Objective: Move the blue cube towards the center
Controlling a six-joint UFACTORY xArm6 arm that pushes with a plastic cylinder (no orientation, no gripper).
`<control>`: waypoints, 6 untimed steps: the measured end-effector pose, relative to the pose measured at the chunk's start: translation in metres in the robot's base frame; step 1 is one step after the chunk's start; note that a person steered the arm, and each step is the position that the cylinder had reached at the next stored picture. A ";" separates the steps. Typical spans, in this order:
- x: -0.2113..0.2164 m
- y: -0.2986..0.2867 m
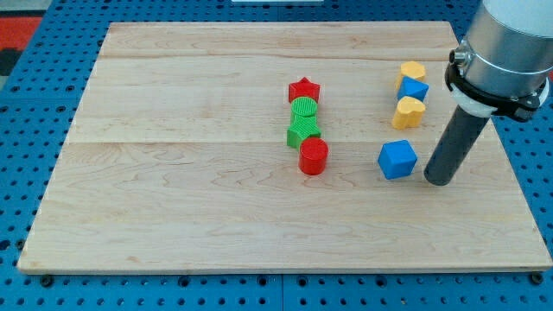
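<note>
Wooden board point(216, 216): my tip point(438, 180) down just right of blue cube point(397, 160), narrow gap, holding nothing.

Arm point(505, 52) cut off – top, right edges.

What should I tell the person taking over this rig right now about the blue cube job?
My tip rests on the board just to the view's right of the blue cube, a small gap between them.
The blue cube sits right of the board's middle, apart from the red-and-green column: red star, green cylinder, green block, red cylinder.
Done: tip lined up behind the cube.
Left: push the cube toward the view's left to the center, probably stopping short of the red cylinder.
</note>
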State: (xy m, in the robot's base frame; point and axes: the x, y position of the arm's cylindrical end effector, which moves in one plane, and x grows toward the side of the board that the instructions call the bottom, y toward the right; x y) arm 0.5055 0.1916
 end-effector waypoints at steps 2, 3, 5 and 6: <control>-0.005 -0.026; -0.014 -0.033; -0.028 -0.033; -0.029 -0.007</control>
